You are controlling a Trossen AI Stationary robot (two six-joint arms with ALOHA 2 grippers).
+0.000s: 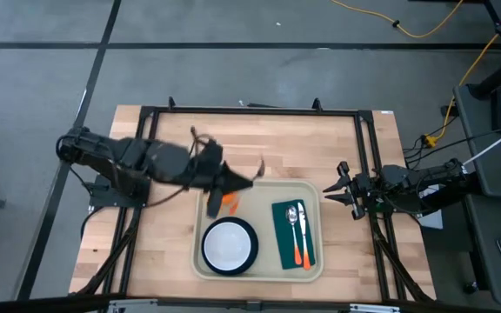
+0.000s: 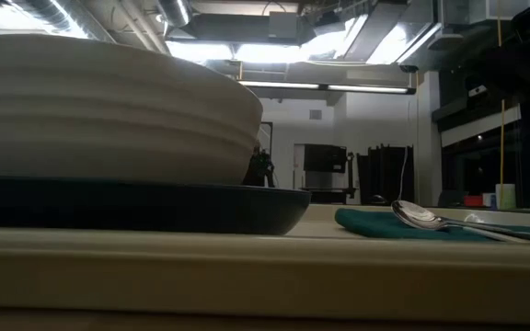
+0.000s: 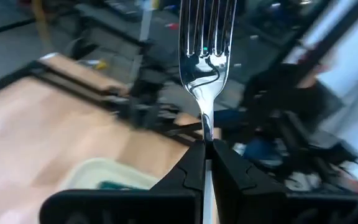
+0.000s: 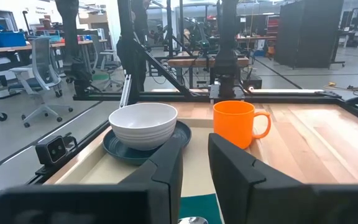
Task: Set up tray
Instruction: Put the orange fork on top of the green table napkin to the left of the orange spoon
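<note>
The tray [image 1: 259, 189] lies on the wooden table [image 1: 163, 139], toward its front and right of centre. From above, it carries a white bowl [image 1: 228, 244] on a dark blue plate [image 1: 252, 252] and a green cloth [image 1: 282, 243] with a spoon [image 1: 291, 215] and an orange-handled utensil [image 1: 300, 233]. The left gripper [image 1: 233, 184] hangs over the tray's back left corner, beside something orange [image 1: 230, 203].

Only the left wrist view shows what that claw is pinching: a fork [image 3: 205, 56], tines pointing away, clamped between its fingers [image 3: 190, 171].

The right gripper [image 1: 336, 193] sits at the tray's right edge; its fingers [image 4: 165, 169] stand slightly apart with nothing between them. Its camera alone shows an orange mug [image 4: 236, 122] beside the bowl.

The low view shows the bowl in close profile, with the spoon on the cloth. No writing can be read in any view.
</note>
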